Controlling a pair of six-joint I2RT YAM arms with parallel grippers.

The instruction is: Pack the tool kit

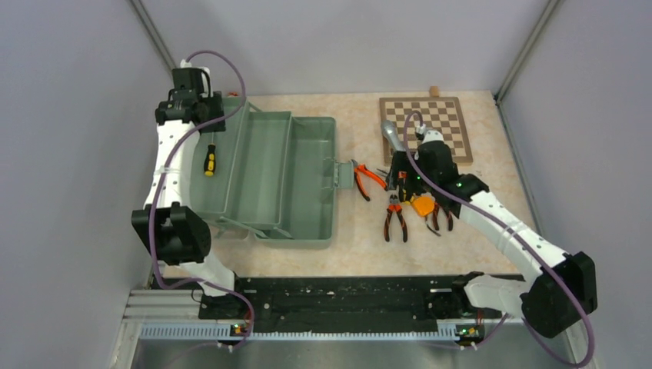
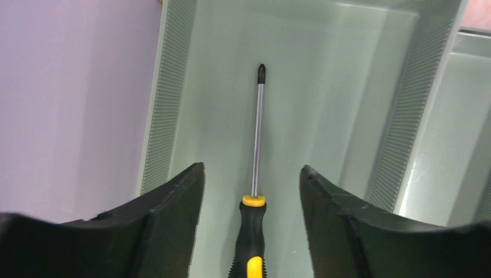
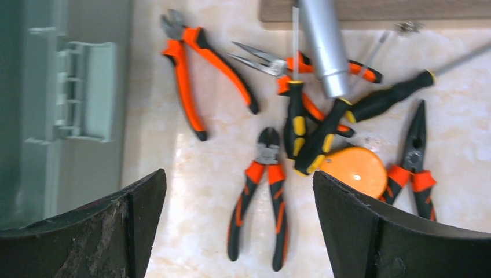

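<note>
My left tool (image 2: 252, 169) has its fingers apart and grips nothing. A yellow-black screwdriver (image 2: 258, 127) lies flat on the floor of the toolbox (image 2: 168, 104) beneath the gap, its tip pointing away from the tool. My right tool (image 3: 238, 172) is spread wide too, hanging over the loose pile on the surface (image 3: 191, 191). Orange-handled pliers (image 3: 263, 191) lie under its gap, the tape measure (image 3: 354, 169) is beside the finger farther from the toolbox, and two more screwdrivers (image 3: 307, 133) lie just beyond.
</note>
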